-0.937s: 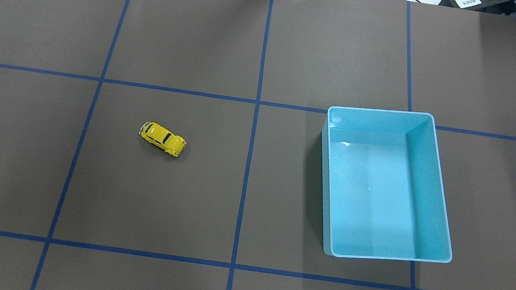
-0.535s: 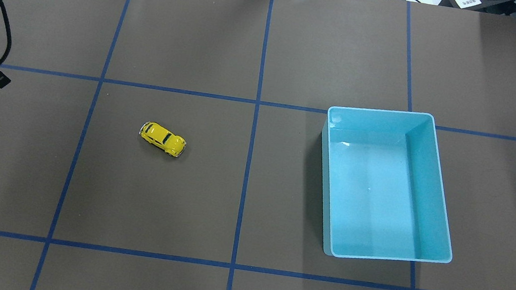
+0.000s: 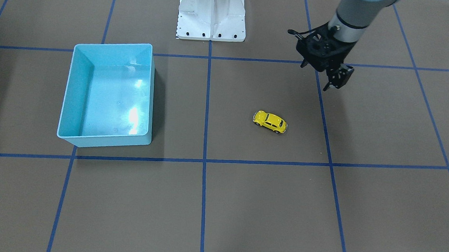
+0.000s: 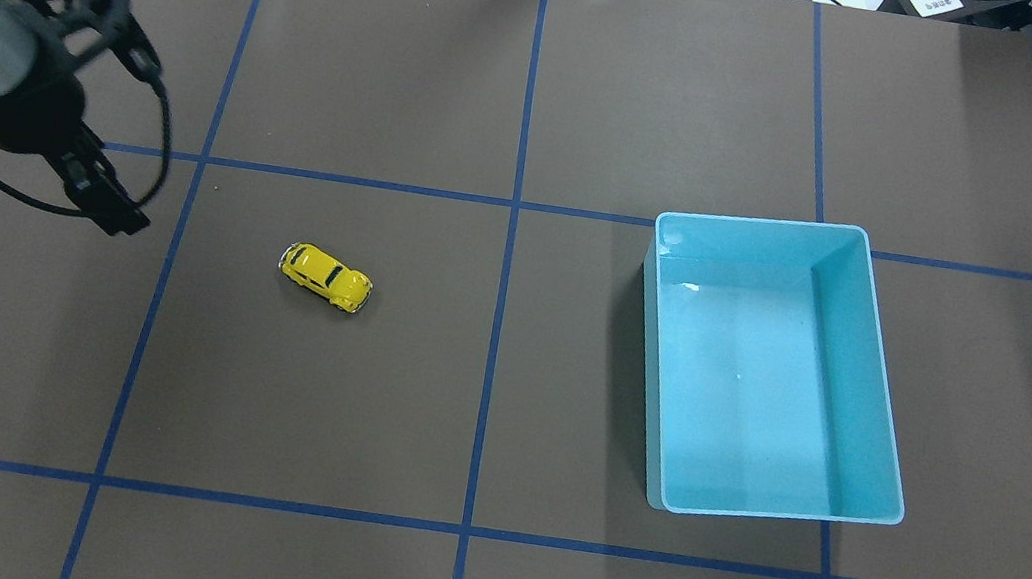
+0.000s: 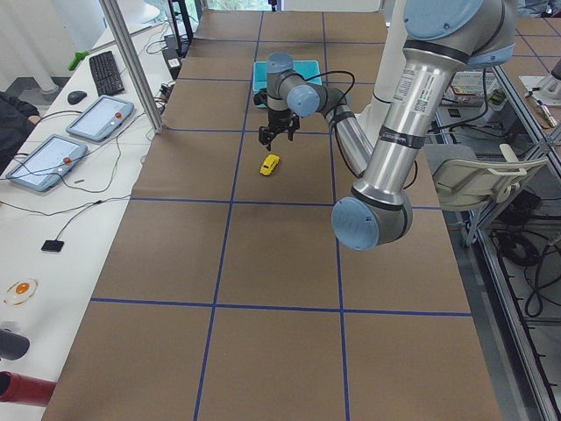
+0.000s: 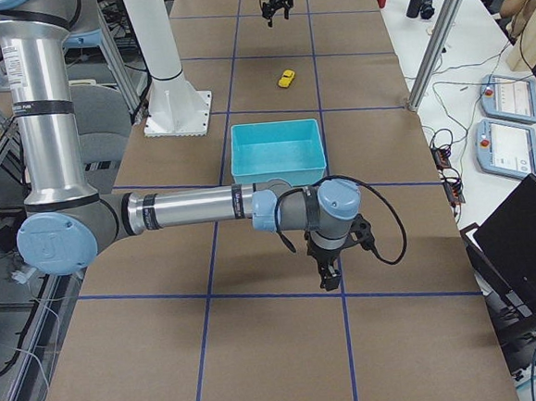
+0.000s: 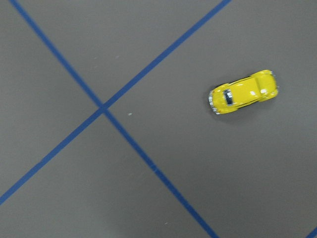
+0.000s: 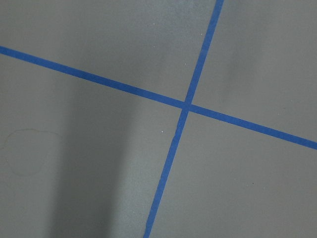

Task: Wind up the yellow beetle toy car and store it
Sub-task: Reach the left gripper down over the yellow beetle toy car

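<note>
Left pincer (image 3: 336,80) apart, well off car (image 3: 270,122); a skewed pinch could shoot it away. Right pincer (image 6: 331,275): cannot tell.

Left arm (image 5: 399,114) and right arm (image 6: 185,209): silver-grey tubes, light-blue joint caps, dark lettering on the left's tube. Left gripper (image 3: 335,83) black, with a looping black cable (image 4: 165,141). White pedestal (image 3: 212,12), dark screws along its foot.

We are looking at a robotics lab: blue tape (image 4: 511,228) is gridding the paper-covered counter (image 4: 387,59), a robot arm (image 6: 185,209) is reaching over it, and pendants (image 5: 101,118), a keyboard (image 5: 107,72) and cables (image 5: 88,206) are lying on a side bench (image 5: 26,219).
</note>
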Motion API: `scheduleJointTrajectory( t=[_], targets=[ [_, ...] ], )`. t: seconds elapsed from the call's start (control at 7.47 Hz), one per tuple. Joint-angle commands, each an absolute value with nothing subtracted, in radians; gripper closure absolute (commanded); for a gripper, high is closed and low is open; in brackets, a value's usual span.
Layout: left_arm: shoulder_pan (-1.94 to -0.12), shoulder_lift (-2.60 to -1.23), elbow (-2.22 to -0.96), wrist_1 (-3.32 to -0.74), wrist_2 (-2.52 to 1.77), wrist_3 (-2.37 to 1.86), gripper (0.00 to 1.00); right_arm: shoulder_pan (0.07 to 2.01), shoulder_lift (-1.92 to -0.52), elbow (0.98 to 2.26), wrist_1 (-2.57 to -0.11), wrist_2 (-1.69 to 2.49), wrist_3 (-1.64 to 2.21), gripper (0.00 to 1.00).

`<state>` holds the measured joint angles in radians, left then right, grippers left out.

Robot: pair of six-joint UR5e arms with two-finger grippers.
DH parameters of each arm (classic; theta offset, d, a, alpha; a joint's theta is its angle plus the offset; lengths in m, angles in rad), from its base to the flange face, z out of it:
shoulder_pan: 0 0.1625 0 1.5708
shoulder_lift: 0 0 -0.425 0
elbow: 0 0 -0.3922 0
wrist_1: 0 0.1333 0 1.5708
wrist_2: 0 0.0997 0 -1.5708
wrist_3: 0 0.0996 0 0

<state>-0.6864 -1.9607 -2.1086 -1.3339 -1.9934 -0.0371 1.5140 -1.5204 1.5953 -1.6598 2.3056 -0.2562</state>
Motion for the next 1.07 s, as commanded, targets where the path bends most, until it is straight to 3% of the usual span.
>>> scheduleJointTrajectory(
  t=[0.0, 0.4, 0.94],
  targets=[
    [-0.571, -2.026, -2.080, -1.333, -1.853, 0.172, 0.00, 1.514, -1.522, 1.594, -1.660, 2.307, -0.256, 0.00],
    [-0.569, -2.127, -1.915, -1.338, -1.855, 0.485, 0.00, 1.514, -1.522, 1.595, -1.660, 2.309, -0.255, 0.00],
    [-0.583, -2.173, -1.798, -1.358, -1.855, 0.592, 0.00, 1.514, -1.522, 1.597, -1.660, 2.310, -0.255, 0.00]
  ],
)
